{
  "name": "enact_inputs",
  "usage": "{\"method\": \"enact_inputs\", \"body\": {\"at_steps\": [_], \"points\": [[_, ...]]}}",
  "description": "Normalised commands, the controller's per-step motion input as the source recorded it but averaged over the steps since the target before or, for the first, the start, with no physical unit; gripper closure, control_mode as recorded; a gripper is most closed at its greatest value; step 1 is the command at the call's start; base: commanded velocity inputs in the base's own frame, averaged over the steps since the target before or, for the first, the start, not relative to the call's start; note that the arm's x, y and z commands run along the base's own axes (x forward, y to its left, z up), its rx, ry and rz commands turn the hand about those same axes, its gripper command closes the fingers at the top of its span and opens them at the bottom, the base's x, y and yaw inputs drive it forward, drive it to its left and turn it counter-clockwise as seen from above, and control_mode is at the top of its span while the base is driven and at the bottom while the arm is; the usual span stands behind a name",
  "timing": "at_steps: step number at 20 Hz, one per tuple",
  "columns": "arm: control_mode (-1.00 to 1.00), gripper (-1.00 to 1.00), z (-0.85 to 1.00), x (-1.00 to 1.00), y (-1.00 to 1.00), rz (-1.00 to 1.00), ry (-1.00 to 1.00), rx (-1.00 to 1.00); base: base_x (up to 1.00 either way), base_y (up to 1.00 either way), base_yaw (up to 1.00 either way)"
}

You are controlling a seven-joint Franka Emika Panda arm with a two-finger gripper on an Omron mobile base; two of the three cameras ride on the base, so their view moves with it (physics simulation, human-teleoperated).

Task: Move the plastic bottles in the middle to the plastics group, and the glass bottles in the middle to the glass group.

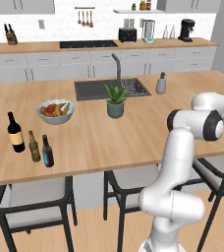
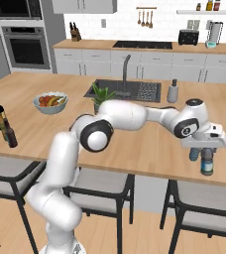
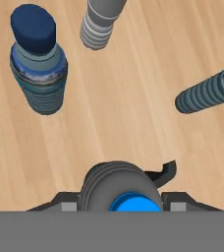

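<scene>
Desk [image 2: 149, 144], right end: claw [image 3: 121, 199] clamped on a blue-capped plastic bottle [image 3: 120, 189], just beside a dark-capped bottle [image 3: 38, 69] and a pale bottle [image 3: 100, 22]. Best lowered upright near the pale bottle, clear of neighbours, then released. Fingertips largely hidden by the held bottle; base contact unclear.

Light: bright, even, flat rendered light in all three views; its source cannot be told.
Shadows: faint.
Glare: only a mild sheen on the arm [image 2: 135, 115].
Sharpness: base views slightly soft and low in detail; worktop [image 3: 133, 98] grain smeared.
Distortion: bottles [image 3: 38, 64] splay outward toward the hand view's edges.
</scene>
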Motion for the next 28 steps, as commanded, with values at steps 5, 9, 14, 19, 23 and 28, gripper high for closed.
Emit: {"method": "enact_inputs", "body": {"at_steps": [5, 9, 14, 19, 23, 28], "points": [[-1.0, 1.0, -0.13, 0.26, -0.19, 0.03, 0.0, 0.09, 0.0, 0.0, 0.0], [-1.0, 1.0, -0.17, 0.28, -0.05, 0.06, 0.0, 0.1, 0.0, 0.0, 0.0], [-1.0, 1.0, -0.33, 0.07, -0.01, 0.07, -0.03, 0.07, 0.0, 0.0, 0.0], [-1.0, 1.0, -0.24, 0.17, -0.01, 0.06, -0.12, 0.04, 0.0, 0.0, 0.0], [-1.0, 1.0, -0.16, 0.2, 0.0, 0.05, -0.16, 0.05, 0.0, 0.0, 0.0], [-1.0, 1.0, -0.51, -0.03, 0.17, 0.03, -0.05, 0.0, 0.0, 0.0, 0.0]]}}
